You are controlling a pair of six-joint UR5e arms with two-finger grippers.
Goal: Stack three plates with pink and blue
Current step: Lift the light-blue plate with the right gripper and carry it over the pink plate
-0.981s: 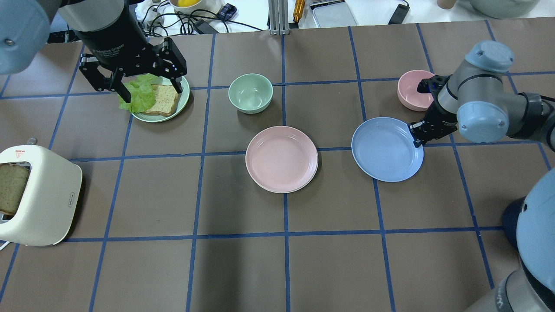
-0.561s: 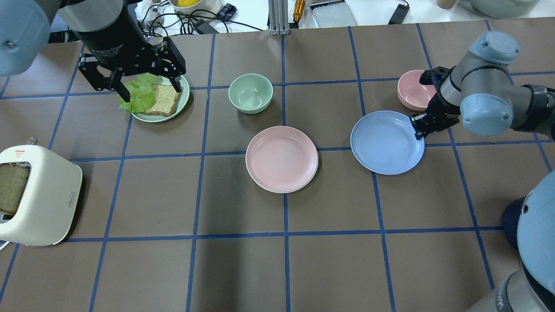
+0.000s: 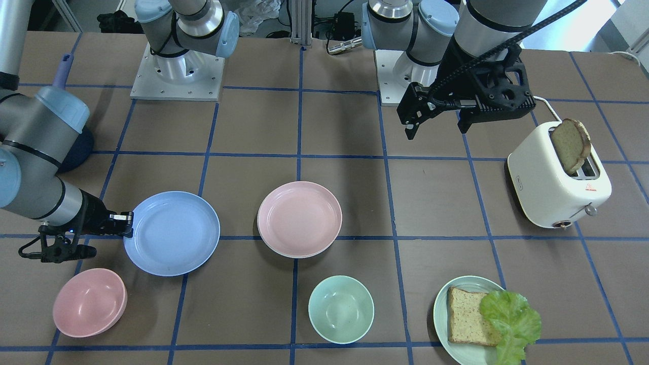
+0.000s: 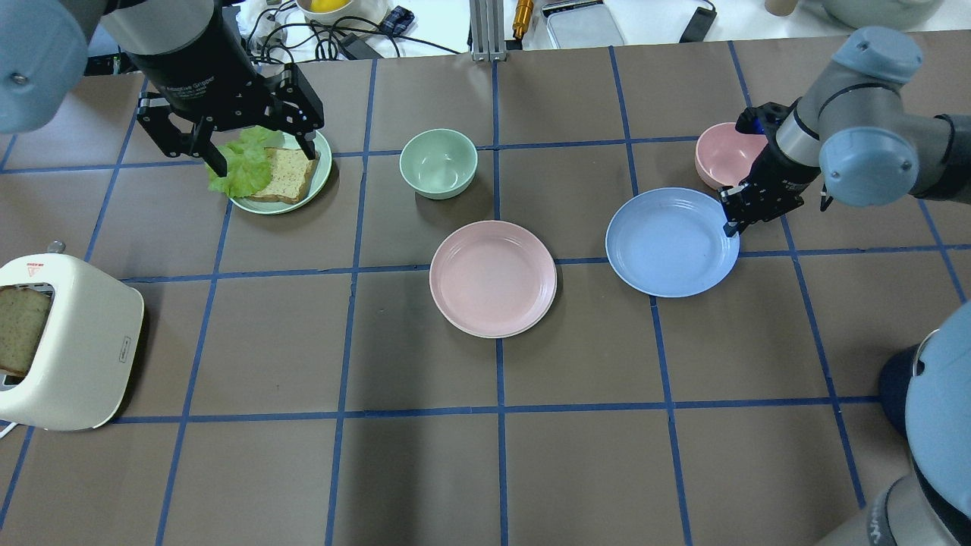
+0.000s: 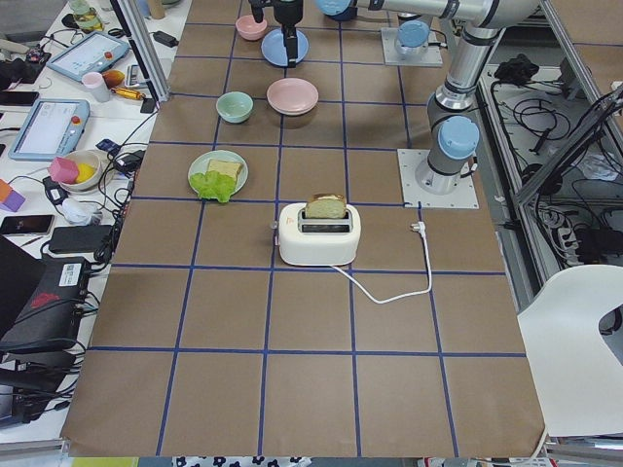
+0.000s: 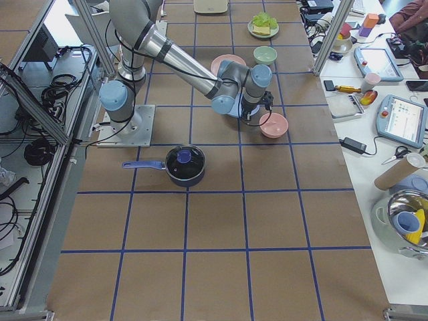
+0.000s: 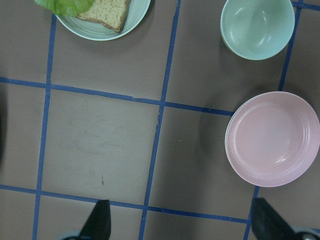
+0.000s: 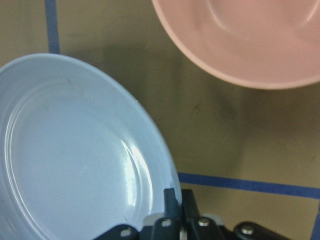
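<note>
Start at the right gripper (image 4: 730,220): clamped shut on the rim of the blue plate (image 4: 667,243), only the fingertips (image 8: 170,204) over the lip, on the side toward the pink bowl (image 4: 717,155). Judge the hold as shallow, so keep it squeezed and carry slowly and level, to guard against swinging or slipping. Lift enough to clear the ridged rim of the pink plate (image 4: 493,278), lying apart toward the table's middle. Travel along the table to it, centre rim over rim, lower until nested, and only then let go. Note a paler edge under the pink plate's rim, likely the cream-white plate (image 4: 461,331) already beneath, though hard to tell for sure. Leave the left gripper (image 4: 265,161) alone: spread open, empty, hanging above bare table near the green plate (image 4: 326,173) of bread and lettuce, well out of the path. Steer clear of the mint bowl (image 4: 438,163) just beyond the pink plate. Underneath, a brown table (image 4: 265,341) covering ruled into squares by blue tape. Farther out, a cream toaster (image 4: 68,356) with a slice standing up at the left end and a dark saucepan (image 6: 184,165) near the right arm's base. Along the operators' side, benches with tablets, cables and oddments.
</note>
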